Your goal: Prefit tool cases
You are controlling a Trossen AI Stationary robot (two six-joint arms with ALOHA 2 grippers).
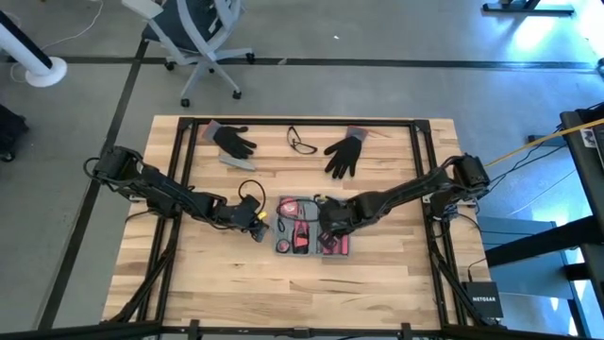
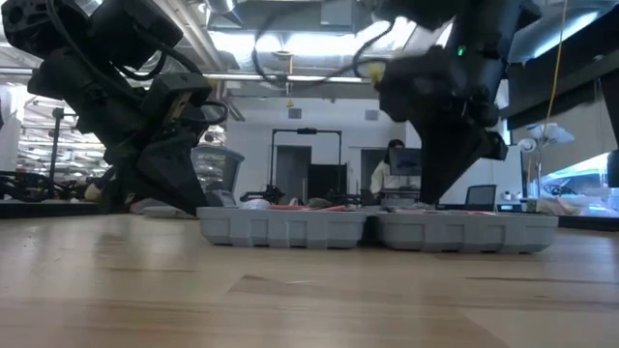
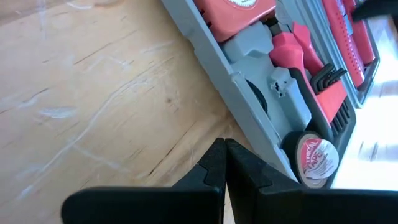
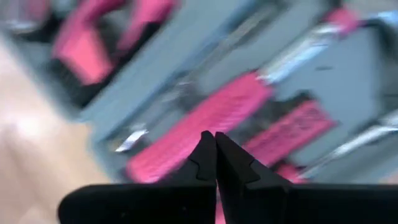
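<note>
I see the open blue-grey plastic tool case (image 1: 313, 227) lying flat on the wooden tabletop (image 1: 236, 293). My left tool (image 1: 257, 219) sits pressed together just beside its edge. My right tool (image 1: 327, 225), also pressed together, hovers over its red tools.

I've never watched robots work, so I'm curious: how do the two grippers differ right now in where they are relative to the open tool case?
The left gripper sits over bare wood just beside the tool case, at its left edge; the right gripper is above the case itself, over the pink tools. The left arm reaches in from the table's left, the right arm from its right. Both grippers are shut and empty.
</note>
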